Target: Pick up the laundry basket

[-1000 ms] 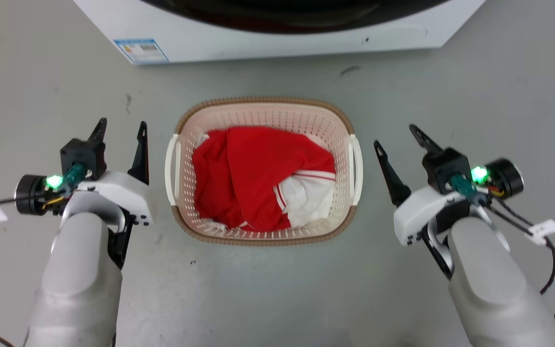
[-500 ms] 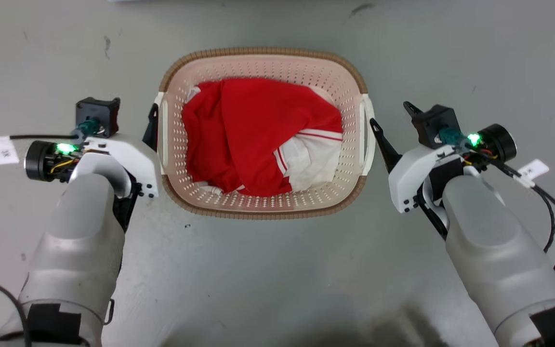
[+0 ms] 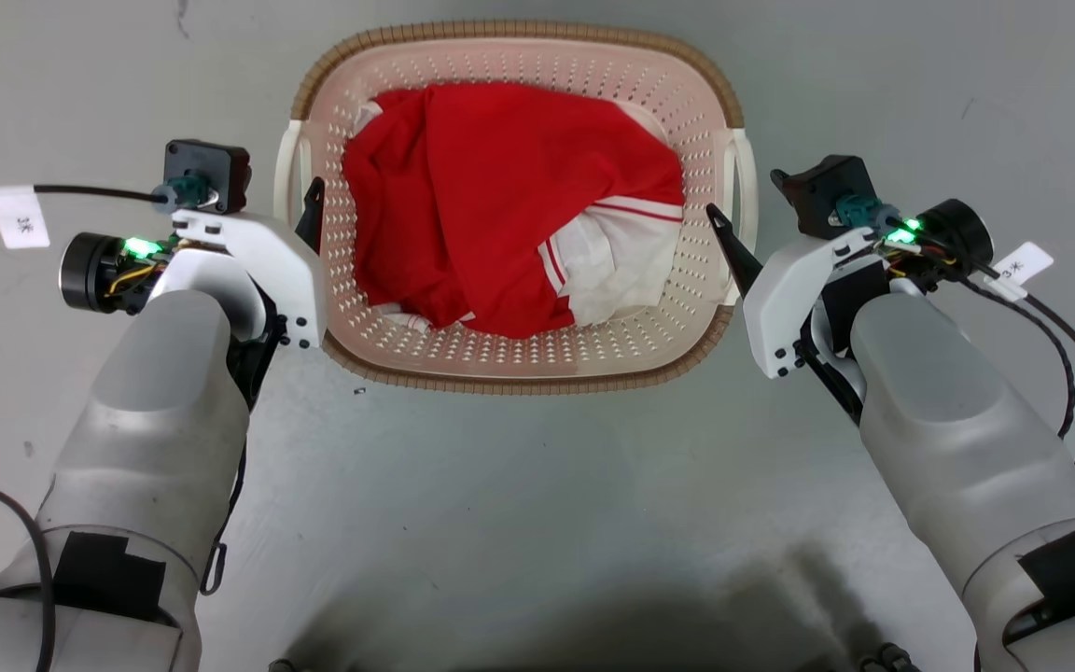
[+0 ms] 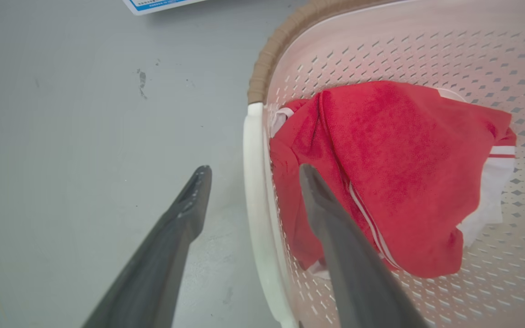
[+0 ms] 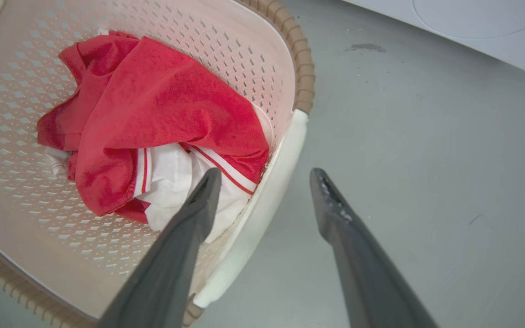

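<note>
Both arms have closed in on the basket since a second ago, when their tools stood apart from its sides; the head camera has tipped lower too, so the whole scene sits higher in its view. On the grey floor, near the white washer, the left forearm and right forearm reach forward from the head view's lower corners, angled slightly inward. The basket stands upright on the floor between them. Inside lies a crumpled red garment with white parts and red stripes, covering most of the bottom. The left tool is spread wide astride the white left handle, one finger out over the floor, the other inside above the red cloth. The right tool straddles the right handle likewise, its inner finger over the white cloth. Neither grips anything; whether a finger touches a handle I cannot tell.
</note>
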